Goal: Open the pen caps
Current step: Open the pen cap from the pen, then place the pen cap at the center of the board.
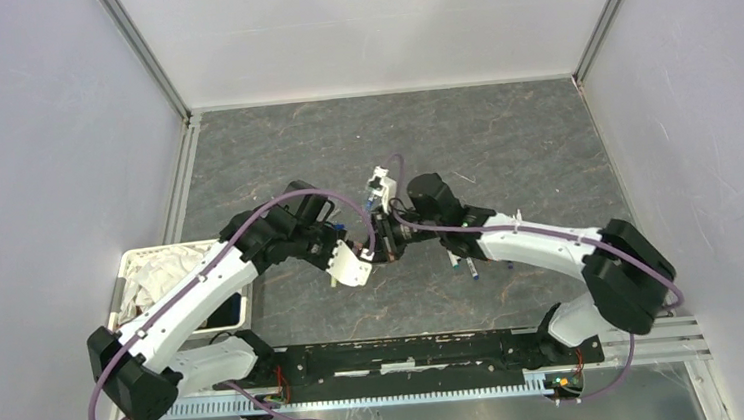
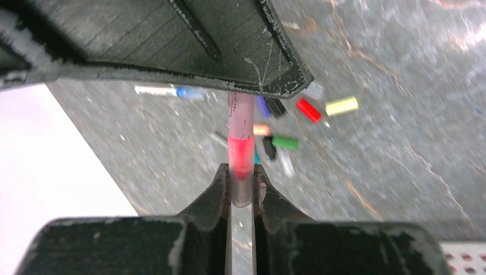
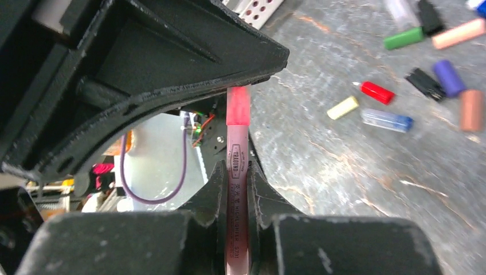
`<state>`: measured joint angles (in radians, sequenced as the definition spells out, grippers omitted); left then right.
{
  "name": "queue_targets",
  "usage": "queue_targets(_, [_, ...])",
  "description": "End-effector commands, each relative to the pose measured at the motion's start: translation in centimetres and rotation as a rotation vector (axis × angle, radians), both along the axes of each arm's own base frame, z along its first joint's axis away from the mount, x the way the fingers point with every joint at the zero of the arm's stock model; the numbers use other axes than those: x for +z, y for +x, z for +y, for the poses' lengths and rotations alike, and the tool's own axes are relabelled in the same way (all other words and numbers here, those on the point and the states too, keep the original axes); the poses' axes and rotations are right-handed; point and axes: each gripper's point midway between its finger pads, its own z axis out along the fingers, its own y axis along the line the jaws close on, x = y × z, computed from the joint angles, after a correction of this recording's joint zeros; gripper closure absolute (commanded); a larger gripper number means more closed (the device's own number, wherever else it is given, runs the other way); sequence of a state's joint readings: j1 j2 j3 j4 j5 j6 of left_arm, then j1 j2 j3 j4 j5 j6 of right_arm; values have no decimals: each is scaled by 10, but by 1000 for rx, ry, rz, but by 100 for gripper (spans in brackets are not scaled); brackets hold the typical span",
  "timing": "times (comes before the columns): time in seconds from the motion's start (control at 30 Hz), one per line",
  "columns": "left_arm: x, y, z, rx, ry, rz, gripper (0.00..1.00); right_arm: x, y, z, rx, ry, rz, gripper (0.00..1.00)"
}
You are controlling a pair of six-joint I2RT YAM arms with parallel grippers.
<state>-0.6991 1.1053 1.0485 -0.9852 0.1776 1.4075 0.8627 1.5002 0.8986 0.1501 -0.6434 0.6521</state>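
Observation:
A pink highlighter pen (image 3: 237,150) is held between both grippers above the table. My right gripper (image 3: 236,172) is shut on its pale printed barrel. My left gripper (image 2: 242,175) is shut on the other end, the greyish tip of the bright pink pen cap (image 2: 240,154). In the top view the two grippers meet nose to nose, left gripper (image 1: 366,254) and right gripper (image 1: 396,243). Loose pen caps lie on the table below: red (image 2: 308,110), yellow (image 2: 341,106), green (image 2: 285,142), purple (image 3: 448,78) and several more.
A white basket (image 1: 168,276) with crumpled cloth stands at the left by the left arm. A blue-ended pen (image 2: 166,90) lies apart from the caps. More pens (image 1: 462,263) lie beside the right forearm. Walls enclose the dark mat on three sides.

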Motion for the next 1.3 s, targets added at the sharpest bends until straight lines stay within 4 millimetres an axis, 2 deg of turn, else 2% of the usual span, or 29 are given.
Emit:
queue_targets(0.0, [2,47,81,213,326,-167,98,-29,-55,-62,106,-89,129,100])
queue_targets(0.23, [4,72,87,267,349,-220,98,-34,-56,-93,44,-111,107,100])
queue_targets(0.33, [3,74,73,294,268,-184,98,-36,-47,-105,-13,-140,70,100])
queue_targets(0.4, [-1,72,58,334,180,-113,98,-37,-29,-116,-92,-173,24,100])
queue_targets(0.53, [-23,65,21,422,40,99,98,-41,27,-165,-386,-368,-130,100])
queue_targets(0.63, [-39,72,-4,483,-28,180,98,-43,56,-206,-590,-463,-184,100])
queue_targets(0.77, [-64,90,-20,546,-51,217,98,-56,74,-257,-806,-553,-193,100])
queue_targets(0.97, [-98,99,-35,621,-47,298,98,-85,82,-311,-1017,-641,-169,100])
queue_targets(1.03, [-109,98,-36,633,-38,314,97,-91,85,-323,-1071,-664,-175,100])
queue_targets(1.13, [-125,96,-33,655,-10,323,94,-99,90,-329,-1102,-674,-190,100])
queue_targets(1.27, [-133,96,-29,685,9,324,87,-110,96,-334,-1103,-719,-202,100])
